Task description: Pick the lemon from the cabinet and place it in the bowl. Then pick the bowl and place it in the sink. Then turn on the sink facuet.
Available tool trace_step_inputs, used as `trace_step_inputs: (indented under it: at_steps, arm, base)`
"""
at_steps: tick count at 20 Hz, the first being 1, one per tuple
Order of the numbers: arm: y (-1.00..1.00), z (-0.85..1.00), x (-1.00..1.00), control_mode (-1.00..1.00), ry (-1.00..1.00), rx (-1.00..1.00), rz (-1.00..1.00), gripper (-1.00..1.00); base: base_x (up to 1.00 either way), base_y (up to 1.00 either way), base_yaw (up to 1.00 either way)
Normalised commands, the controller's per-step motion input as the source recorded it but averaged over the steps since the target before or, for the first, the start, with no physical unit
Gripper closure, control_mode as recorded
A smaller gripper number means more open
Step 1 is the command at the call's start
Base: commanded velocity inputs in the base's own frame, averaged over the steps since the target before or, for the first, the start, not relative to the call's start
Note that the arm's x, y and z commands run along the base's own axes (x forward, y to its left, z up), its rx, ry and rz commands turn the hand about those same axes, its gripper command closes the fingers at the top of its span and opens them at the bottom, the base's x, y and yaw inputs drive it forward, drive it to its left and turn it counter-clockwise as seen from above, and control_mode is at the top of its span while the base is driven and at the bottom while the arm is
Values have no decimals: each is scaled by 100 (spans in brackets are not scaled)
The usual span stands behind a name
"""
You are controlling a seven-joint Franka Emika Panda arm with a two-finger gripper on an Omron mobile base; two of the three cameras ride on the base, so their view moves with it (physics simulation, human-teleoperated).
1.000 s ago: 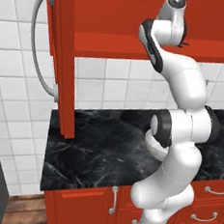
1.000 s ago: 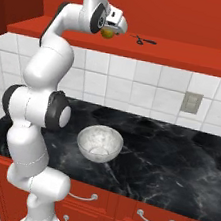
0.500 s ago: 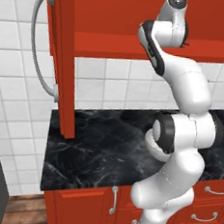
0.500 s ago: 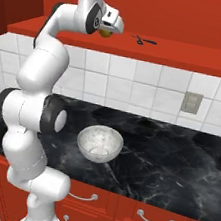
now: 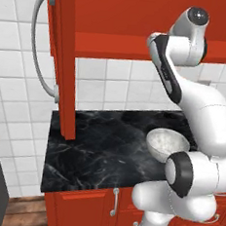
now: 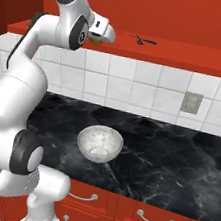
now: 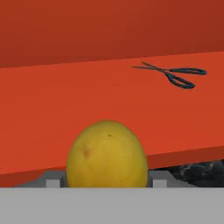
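Yellow round lemon sits clamped in the end effector, low centre; lift clear of the red shelf before lowering toward the white marbled bowl.

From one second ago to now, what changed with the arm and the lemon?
The gripper closed on the lemon and has drawn back from the cabinet shelf toward the robot, carrying it just past the shelf's front edge. The arm's elbow dropped and swung accordingly. The bowl on the counter and the scissors stayed put.
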Motion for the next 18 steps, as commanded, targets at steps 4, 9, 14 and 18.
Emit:
trace_step_inputs:
  at_steps: [4,9,14,18]
  arm:
    - [0,-31,-100,-100,-8,0,0,100]
    - [-3,-44,-100,-100,-6,0,0,100]
    - [-10,-93,-99,-100,3,-6,0,100]
    - [-20,-100,-34,-100,13,-6,0,100]
  base:
    - [0,0,0]
    - [0,0,0]
    - [0,0,0]
    - [0,0,0]
